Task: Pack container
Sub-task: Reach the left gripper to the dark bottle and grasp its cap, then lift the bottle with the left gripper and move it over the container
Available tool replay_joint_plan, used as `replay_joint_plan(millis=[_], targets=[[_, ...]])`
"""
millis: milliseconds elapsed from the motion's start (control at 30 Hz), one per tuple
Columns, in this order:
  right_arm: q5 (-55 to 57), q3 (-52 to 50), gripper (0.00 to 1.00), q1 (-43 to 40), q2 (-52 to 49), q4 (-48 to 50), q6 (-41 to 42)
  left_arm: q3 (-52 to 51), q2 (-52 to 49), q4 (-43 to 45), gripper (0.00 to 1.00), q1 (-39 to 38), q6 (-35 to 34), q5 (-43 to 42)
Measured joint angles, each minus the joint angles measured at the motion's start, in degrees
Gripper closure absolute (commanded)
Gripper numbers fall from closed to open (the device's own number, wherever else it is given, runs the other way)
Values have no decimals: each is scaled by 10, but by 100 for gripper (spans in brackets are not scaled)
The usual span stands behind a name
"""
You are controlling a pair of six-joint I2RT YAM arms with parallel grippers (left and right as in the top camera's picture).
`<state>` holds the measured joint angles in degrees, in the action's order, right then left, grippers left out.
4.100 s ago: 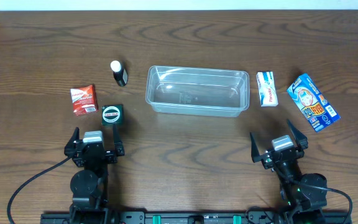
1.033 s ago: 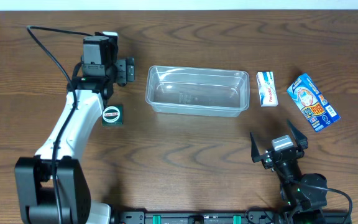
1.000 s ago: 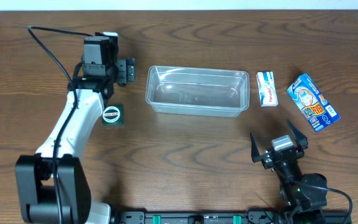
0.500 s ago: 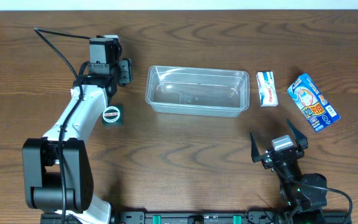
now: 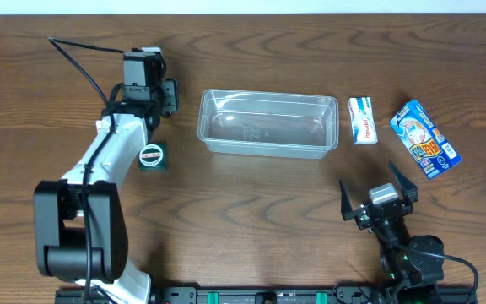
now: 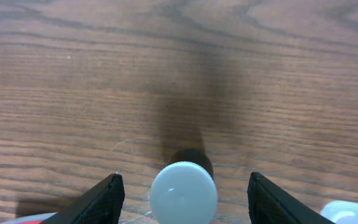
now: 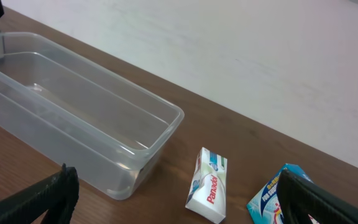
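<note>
1. Straddling the small bottle (image 6: 184,194), your left end effector (image 6: 184,178) hangs partly open, one finger on each side of the white cap with a clear gap to both (nothing is gripped yet). That even spacing looks deliberate: it should let the jaws close squarely on a round body without tipping it.
2. The bottle stands upright on the worktop (image 5: 251,219), so a grasp from the sides seems the sensible one. I judge this to be the step in hand, picking up a first item.
3. The container (image 5: 268,122) lies in the middle of the worktop, its long side running left to right, open top up and with nothing inside. It sits near your left end effector, on its right, so the carry should be short.
4. The green box (image 5: 152,156) lies just beside the left arm, on the side towards the container. Mind it as you lift and swing across.
5. The white box (image 5: 362,120) lies just beside the container's right end, and the blue box (image 5: 425,139) lies a little further right, apart from it. Both are on the right arm's side, which is probably why they are left for that arm.
6. Your right end effector (image 5: 370,186) is spread open and empty, low near its base and well short of both boxes, which keeps it out of the left arm's way.
</note>
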<state>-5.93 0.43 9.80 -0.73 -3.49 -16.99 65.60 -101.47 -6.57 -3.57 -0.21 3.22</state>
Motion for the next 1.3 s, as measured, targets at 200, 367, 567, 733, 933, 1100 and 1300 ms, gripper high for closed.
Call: replay_joint_plan(millis=[200, 367, 567, 733, 933, 1100, 1300], targets=[[0, 0, 1, 0, 0, 0, 0, 0, -3, 9, 47, 0, 0, 2], [0, 0, 1, 0, 0, 0, 0, 0, -3, 10, 56, 0, -1, 3], [0, 0, 1, 0, 0, 0, 0, 0, -3, 11, 62, 0, 0, 3], [0, 0, 1, 0, 0, 0, 0, 0, -3, 11, 64, 0, 0, 4], [0, 0, 1, 0, 0, 0, 0, 0, -3, 14, 66, 0, 0, 4], [0, 0, 1, 0, 0, 0, 0, 0, -3, 18, 67, 0, 0, 4], [0, 0, 1, 0, 0, 0, 0, 0, 4, 18, 67, 0, 0, 4]])
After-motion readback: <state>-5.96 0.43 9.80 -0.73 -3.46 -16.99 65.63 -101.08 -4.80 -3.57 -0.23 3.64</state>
